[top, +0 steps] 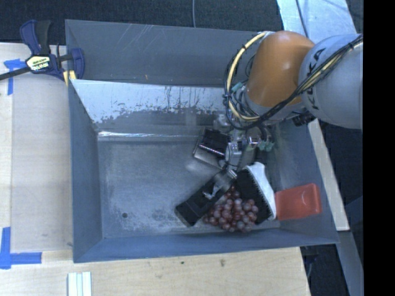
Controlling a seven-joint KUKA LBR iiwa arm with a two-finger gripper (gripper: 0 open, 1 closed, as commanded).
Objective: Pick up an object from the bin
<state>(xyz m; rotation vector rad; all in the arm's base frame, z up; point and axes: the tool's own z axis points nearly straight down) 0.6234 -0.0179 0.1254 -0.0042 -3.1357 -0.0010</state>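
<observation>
Toward four o'clock on the floor of the grey metal bin [86, 165], seen from above, the loose things lie in a small cluster. The rest of the floor is bare.

The end effector [233, 162] hangs below the arm's rounded orange cover [278, 66], low inside the bin. Its tip is just above the upper end of a long black flat bar [199, 203] that lies slanted from one o'clock down to seven o'clock. Whether it is spread or pressed together I cannot tell, and nothing can be seen pinched in it.

At ten o'clock from the tip sits a small black box with a silvery edge [208, 145]. At six o'clock is a bunch of dark red toy grapes [233, 213], touching the bar's lower side. At four o'clock a black piece with a white border [260, 187] leans beside the grapes. Farther toward three o'clock a red-orange block [298, 201] rests against the bin's right slope.

My judgement is that the step in hand is the final descent or alignment over the bar's upper end, with no lift begun. The next move calls for settling squarely across the bar's narrow width, clear of the grapes and the box, then closing and rising straight.
</observation>
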